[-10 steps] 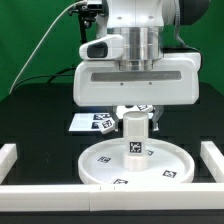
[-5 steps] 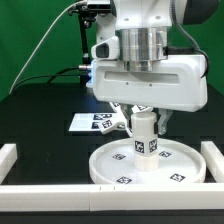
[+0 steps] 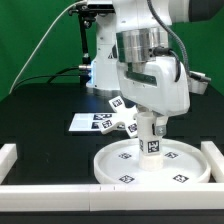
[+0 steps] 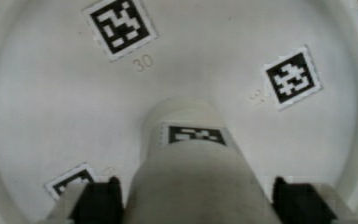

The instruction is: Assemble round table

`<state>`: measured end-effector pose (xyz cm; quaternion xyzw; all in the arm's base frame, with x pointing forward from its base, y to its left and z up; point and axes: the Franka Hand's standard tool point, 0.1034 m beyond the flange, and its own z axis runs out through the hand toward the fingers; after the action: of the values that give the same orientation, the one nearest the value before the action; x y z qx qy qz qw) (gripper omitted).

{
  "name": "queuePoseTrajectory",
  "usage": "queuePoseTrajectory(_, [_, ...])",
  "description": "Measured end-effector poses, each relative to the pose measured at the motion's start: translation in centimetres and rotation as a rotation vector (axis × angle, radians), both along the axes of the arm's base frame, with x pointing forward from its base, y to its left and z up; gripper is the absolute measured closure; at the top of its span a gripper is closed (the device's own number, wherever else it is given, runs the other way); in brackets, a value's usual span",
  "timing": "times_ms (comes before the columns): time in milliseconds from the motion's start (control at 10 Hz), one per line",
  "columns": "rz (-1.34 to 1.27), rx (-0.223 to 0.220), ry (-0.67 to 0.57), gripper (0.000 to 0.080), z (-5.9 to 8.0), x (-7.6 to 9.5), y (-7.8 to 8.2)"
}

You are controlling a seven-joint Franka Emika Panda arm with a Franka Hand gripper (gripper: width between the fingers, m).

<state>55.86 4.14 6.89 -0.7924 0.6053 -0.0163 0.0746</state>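
Finding: your gripper stands over the disc with the leg between the jaws. In the wrist view the fingers lie flush against both flanks of the leg with no gap on either side. I judge the jaws closed to the leg's width and gripping it.

Position: the leg is upright, its foot straight below the jaws at the disc's middle. The disc spreads out beneath them on every side. The leg hides the hub, so you cannot confirm seating from these views.

Step in hand, by my reading: fixing the leg into the hub (the hand sits skewed about the leg, which fits a screwing turn).

Next move calls for a vertical leg axis, light downward pressure and rotation about that axis. If the wrist runs out of travel, release and regrip without tipping the leg.

Outstanding: the base. A tagged white part behind the jaws may be it, but it is too hidden to tell.
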Motion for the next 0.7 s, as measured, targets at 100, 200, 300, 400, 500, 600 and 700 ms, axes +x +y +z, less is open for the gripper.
queuePoseTrajectory(100, [0.013, -0.002, -0.001, 0.0393, 0.0, 0.0, 0.02])
queuePoseTrajectory(200, [0.052, -0.006, -0.003, 0.0393, -0.04, -0.03, 0.08])
queuePoseTrajectory(300, [0.184, -0.018, 0.01, 0.0298, 0.02, -0.19, 0.47])
queuePoseTrajectory(400, [0.347, -0.027, -0.004, 0.0197, 0.37, 0.23, 0.29])
queuePoseTrajectory(500, [0.48, -0.044, -0.021, 0.0163, 0.54, 0.48, 0.01])
queuePoseTrajectory(600, [0.588, -0.06, -0.027, 0.0163, 0.48, 0.43, 0.16])
queuePoseTrajectory(700, [0.637, -0.066, -0.031, 0.0152, 0.43, 0.42, 0.07])
